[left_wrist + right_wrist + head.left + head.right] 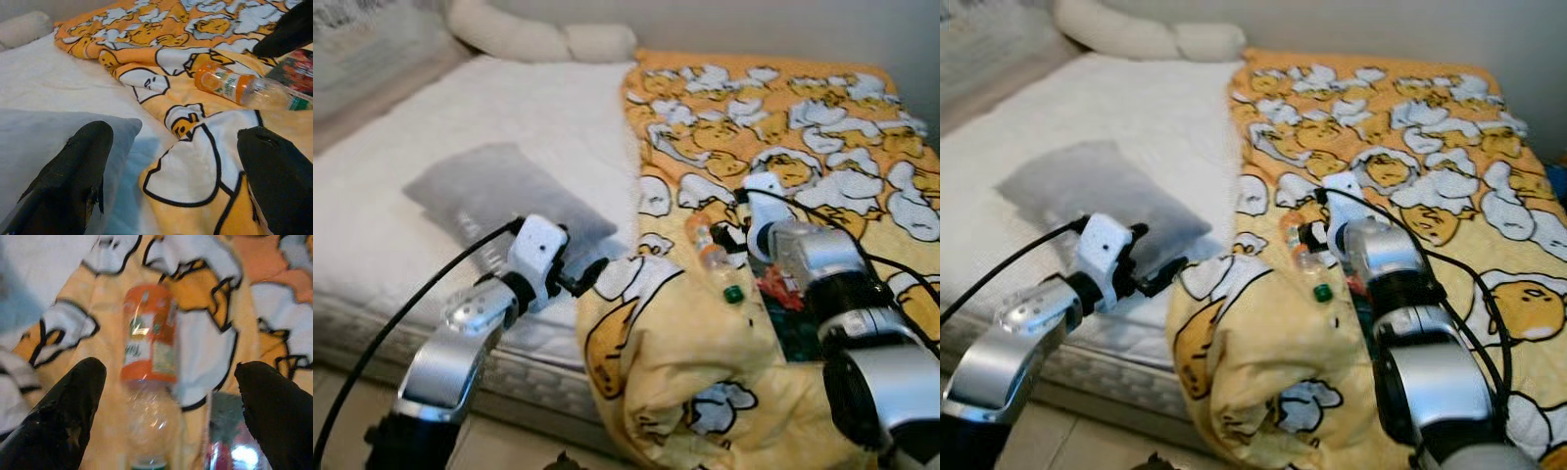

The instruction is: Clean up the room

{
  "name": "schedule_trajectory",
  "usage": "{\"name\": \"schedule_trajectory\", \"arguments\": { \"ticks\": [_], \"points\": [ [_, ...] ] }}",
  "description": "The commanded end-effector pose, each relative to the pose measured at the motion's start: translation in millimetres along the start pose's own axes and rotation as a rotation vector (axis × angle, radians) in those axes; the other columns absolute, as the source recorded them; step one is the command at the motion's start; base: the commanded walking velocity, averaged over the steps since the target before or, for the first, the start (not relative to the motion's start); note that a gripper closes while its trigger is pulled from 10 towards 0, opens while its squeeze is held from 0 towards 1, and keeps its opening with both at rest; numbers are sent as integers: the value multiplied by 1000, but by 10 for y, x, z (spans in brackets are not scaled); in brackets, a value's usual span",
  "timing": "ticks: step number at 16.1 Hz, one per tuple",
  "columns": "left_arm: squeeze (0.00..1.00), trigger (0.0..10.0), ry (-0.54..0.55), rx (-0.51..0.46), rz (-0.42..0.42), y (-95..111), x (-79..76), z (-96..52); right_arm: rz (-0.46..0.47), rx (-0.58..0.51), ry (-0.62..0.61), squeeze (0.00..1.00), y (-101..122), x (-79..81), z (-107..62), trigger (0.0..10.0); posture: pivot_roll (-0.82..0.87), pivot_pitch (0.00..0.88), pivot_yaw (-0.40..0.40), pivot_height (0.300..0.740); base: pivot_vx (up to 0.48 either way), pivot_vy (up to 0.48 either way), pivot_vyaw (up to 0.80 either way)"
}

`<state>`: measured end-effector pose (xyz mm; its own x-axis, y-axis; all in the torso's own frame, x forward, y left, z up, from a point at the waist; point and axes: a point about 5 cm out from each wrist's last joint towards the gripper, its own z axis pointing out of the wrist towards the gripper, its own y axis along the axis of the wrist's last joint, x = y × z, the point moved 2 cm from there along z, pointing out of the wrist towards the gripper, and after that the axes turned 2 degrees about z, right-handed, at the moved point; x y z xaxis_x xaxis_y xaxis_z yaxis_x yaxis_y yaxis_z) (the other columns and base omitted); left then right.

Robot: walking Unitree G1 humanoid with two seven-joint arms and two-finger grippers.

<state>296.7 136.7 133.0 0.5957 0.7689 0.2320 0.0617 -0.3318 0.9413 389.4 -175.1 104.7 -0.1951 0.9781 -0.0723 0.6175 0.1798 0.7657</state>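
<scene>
A clear plastic bottle (710, 257) with an orange label and green cap lies on the yellow cartoon-print blanket (783, 127). My right gripper (171, 416) is open just above it, one finger on each side of the bottle (149, 362) and neither touching it. My left gripper (176, 181) is open with nothing in it. It hovers at the bed's near edge, between a grey pillow (504, 201) and the bunched corner of the blanket. The bottle (234, 85) lies well to the right of that gripper.
A red and green packet (778, 289) lies on the blanket right beside the bottle. The white mattress (538, 108) stretches to the left, with a cream bolster (538, 39) at its far end. The blanket hangs over the bed's front edge.
</scene>
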Motion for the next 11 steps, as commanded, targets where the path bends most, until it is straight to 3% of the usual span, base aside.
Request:
{"name": "schedule_trajectory", "arguments": {
  "ticks": [1, 5, 9, 11],
  "points": [
    [98, 10000, -34, 11, 26, 29, -7, 28, -16, 18, -2, 1000, -23, 11, 30, 10000, 28, 0, 59, 740, 0, 0, 0],
    [98, 10000, -74, 18, 54, 70, 9, -2, -98, 26, -68, 1000, -31, 29, 101, 10000, 60, 0, 67, 740, 0, 0, 0],
    [94, 10000, -75, 20, 55, 110, -3, -68, -58, 17, -91, 1000, -59, -2, 116, 10000, 96, 11, 62, 740, 0, 0, 0],
    [98, 10000, -115, 31, 51, 107, -59, -122, -28, 17, -126, 1000, -78, -46, 117, 10000, 97, 79, 70, 740, 0, 0, 0]
  ]
}}
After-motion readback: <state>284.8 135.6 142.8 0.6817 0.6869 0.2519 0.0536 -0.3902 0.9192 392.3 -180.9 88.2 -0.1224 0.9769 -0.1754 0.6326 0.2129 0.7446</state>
